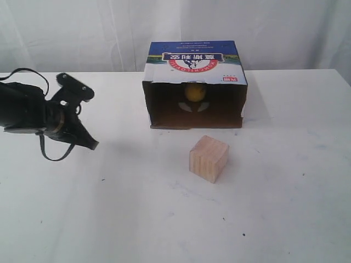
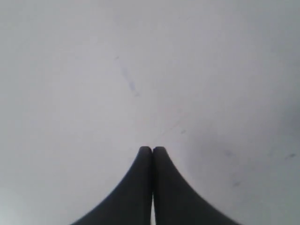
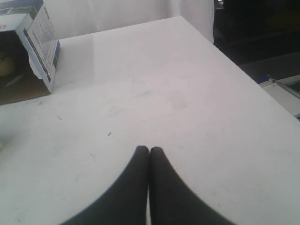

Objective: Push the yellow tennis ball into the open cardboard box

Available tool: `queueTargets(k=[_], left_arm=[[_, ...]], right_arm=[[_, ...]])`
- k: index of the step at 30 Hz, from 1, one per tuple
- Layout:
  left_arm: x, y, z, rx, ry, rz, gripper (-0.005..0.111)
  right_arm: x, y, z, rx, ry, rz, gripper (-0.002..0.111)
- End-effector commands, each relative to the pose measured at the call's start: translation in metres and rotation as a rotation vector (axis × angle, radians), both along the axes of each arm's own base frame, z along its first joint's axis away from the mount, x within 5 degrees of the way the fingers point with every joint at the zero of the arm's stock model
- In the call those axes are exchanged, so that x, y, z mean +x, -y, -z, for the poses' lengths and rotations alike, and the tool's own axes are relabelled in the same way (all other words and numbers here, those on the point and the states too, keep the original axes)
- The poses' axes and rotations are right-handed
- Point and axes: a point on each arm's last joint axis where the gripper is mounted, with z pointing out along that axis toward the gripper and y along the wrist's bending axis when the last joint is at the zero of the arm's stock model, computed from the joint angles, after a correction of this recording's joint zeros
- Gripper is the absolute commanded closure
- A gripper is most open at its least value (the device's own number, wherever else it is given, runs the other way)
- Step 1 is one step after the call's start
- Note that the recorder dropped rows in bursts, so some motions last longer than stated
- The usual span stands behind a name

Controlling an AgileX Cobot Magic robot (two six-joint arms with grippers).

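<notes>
Surface (image 1: 285, 219), white, in the exterior view: the open cardboard box (image 1: 194, 60) stands at centre rear with its open side facing the camera, showing a dark brown interior under a blue and white top that bears an inverted red logo. The yellow tennis ball (image 1: 194, 92) lies inside the box, deep against the back wall and near the middle of the opening. A light wooden cube (image 1: 208, 158) rests on the surface just in front of the box, apart from it and slightly to the right of the ball. The left tool (image 1: 92, 144) is on the left, well apart from box and cube, angled down toward the surface; it is not touching it. The right arm does not appear here.

Left wrist view: the left tool is closed, its two dark fingers (image 2: 138, 187) pressed tip to tip with nothing between them, over bare surface.

Right wrist view: the right tool (image 3: 149, 151) is likewise closed on nothing, fingers meeting at the tips. A corner of the box shows well apart from the tool, with part of the ball visible within its shaded interior.
</notes>
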Motion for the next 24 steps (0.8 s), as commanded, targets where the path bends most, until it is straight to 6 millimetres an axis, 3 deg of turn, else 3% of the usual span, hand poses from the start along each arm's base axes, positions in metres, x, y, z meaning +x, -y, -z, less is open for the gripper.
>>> queueTargets(k=[1, 4, 9, 14, 19, 24], left_arm=[[-0.02, -0.017, -0.017, 0.051, 0.011, -0.092, 0.107], [-0.039, -0.023, -0.022, 0.006, 0.01, -0.105, 0.107], [-0.073, -0.035, -0.011, -0.024, -0.048, -0.168, 0.107], [-0.093, -0.048, -0.008, 0.022, -0.055, -0.142, 0.107], [-0.102, -0.066, -0.021, -0.024, -0.009, -0.204, 0.107], [-0.118, -0.077, -0.052, -0.095, 0.098, -0.251, 0.107]], right_arm=[[0.0, 0.0, 0.0, -0.004, 0.015, 0.002, 0.108], [0.0, 0.0, 0.0, -0.004, 0.013, 0.002, 0.108], [0.0, 0.0, 0.0, -0.004, 0.013, 0.002, 0.108], [0.0, 0.0, 0.0, -0.004, 0.013, 0.002, 0.108], [0.0, 0.0, -0.001, -0.004, 0.015, 0.002, 0.108], [0.0, 0.0, -0.001, -0.004, 0.015, 0.002, 0.108]])
